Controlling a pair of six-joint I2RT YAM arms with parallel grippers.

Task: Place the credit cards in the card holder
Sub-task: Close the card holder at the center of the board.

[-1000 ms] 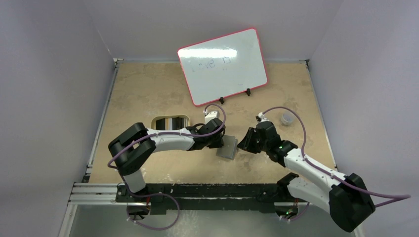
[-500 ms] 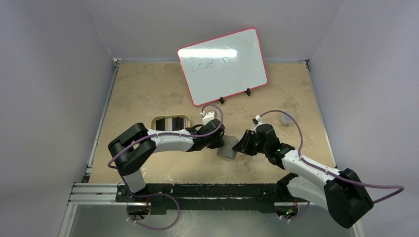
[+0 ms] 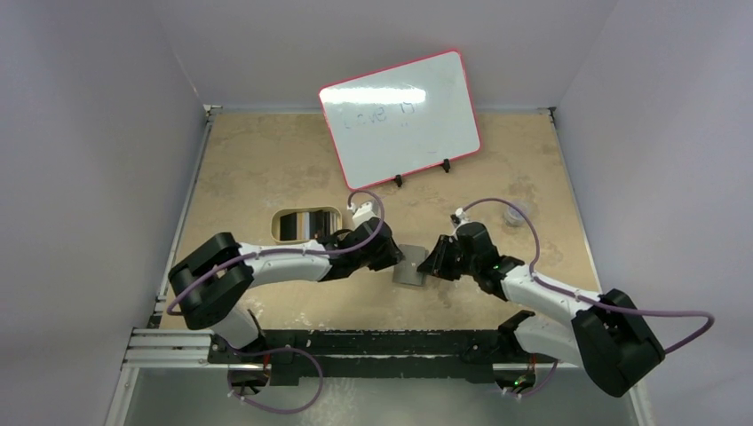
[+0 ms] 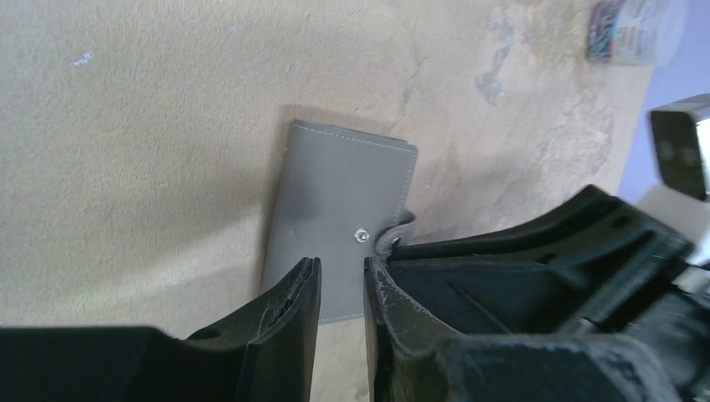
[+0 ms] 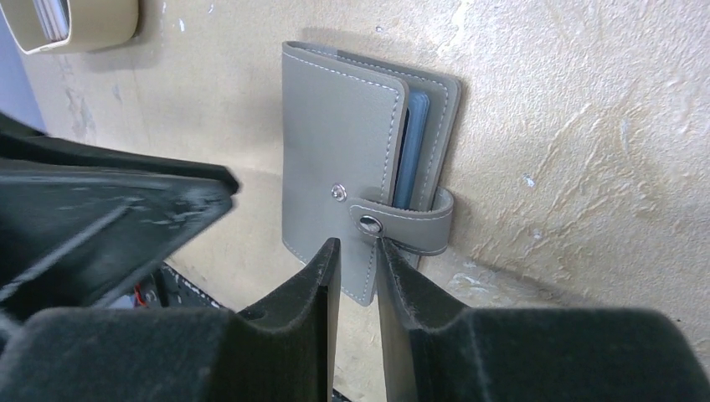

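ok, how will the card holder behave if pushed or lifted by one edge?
Card holder lies flat, soft stitched covers: probably slides, won't tip or roll. Its tab looks unsnapped, so lifted by one cover it likely flops open. Thin, so probably light.

The card holder (image 5: pixel 339 151), a small grey bifold wallet with pale stitching, lay folded shut and flat on the worktop (image 5: pixel 586 126) near its middle. Blue-grey inner pockets showed at its open edge. Its closing tab wrapped round that edge, its snap resting just beside the cover's stud, unfastened. The credit cards (image 3: pixel 302 223) stood, dark and light, in the gold tin (image 3: pixel 281 216), well apart.
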